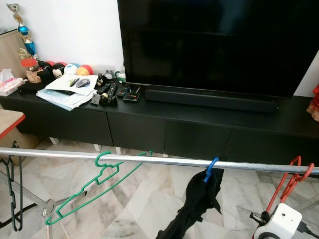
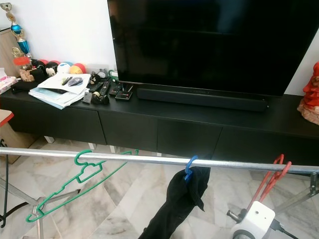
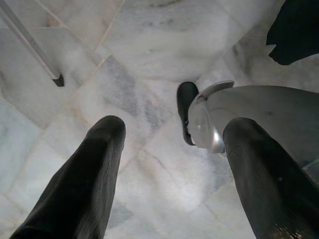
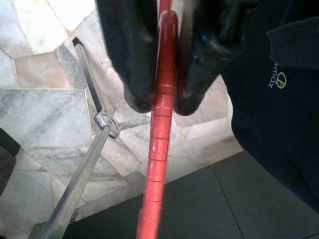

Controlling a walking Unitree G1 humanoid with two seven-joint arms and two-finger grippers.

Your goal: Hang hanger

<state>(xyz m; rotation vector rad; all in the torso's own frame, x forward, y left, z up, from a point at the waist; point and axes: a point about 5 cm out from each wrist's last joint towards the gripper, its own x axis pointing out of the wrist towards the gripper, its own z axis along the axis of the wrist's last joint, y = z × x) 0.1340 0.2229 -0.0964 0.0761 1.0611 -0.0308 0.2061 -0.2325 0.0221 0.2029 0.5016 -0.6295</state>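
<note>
A silver rail (image 1: 149,160) runs across in front of me. A green hanger (image 1: 94,189) hangs tilted from it at the left. At the middle, a blue hook (image 1: 212,167) carries a black garment (image 1: 197,204). The hook of a red hanger (image 1: 291,179) rests over the rail at the right end. My right gripper (image 4: 163,102) is shut on the red hanger (image 4: 158,164), and its white wrist (image 1: 280,221) sits below the rail. My left gripper (image 3: 172,127) hangs open over the marble floor, holding nothing.
Behind the rail stands a long black cabinet (image 1: 164,134) with a large TV (image 1: 219,45), papers (image 1: 67,92), remotes and toys. A black hanger (image 1: 15,199) hangs at the far left. The rack's legs (image 4: 94,149) spread on the marble floor. A red figurine (image 2: 310,94) is at the right.
</note>
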